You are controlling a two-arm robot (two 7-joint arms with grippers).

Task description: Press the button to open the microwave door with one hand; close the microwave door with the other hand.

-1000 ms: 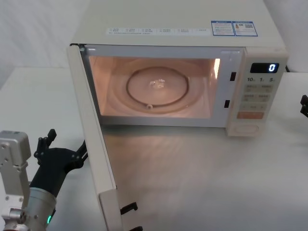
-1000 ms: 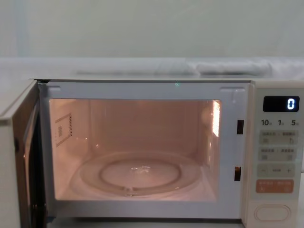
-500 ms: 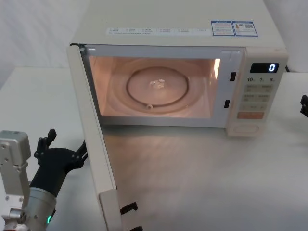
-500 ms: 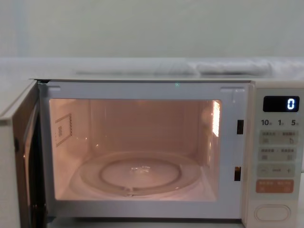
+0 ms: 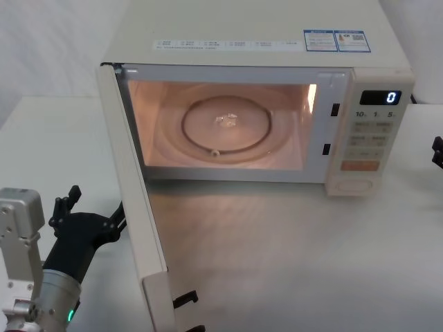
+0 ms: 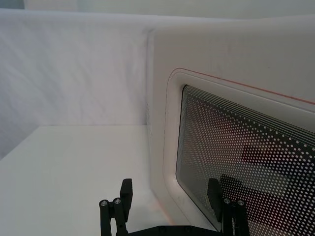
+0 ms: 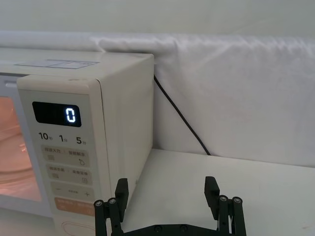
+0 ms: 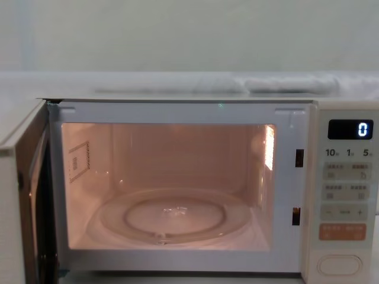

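Note:
The microwave door [image 5: 136, 200] stands wide open, swung out toward me on the left; its inner side shows in the chest view [image 8: 21, 207]. The lit cavity holds a glass turntable [image 5: 225, 124]. My left gripper [image 5: 95, 207] is open, close beside the door's outer face, low on the left. In the left wrist view the left gripper [image 6: 170, 192] faces the door's dark dotted window [image 6: 256, 157]. The button [image 5: 355, 185] sits at the bottom of the control strip, also seen in the chest view [image 8: 339, 264]. My right gripper [image 7: 166, 191] is open, off to the microwave's right, at the head view's right edge [image 5: 437, 152].
The cream microwave [image 5: 263, 34] stands on a white table [image 5: 291, 263]. Its display [image 5: 381, 97] reads 0. A black power cord [image 7: 179, 115] runs down behind its right side, against a white cloth backdrop. Two black latch hooks [image 5: 185, 299] stick out of the door's free edge.

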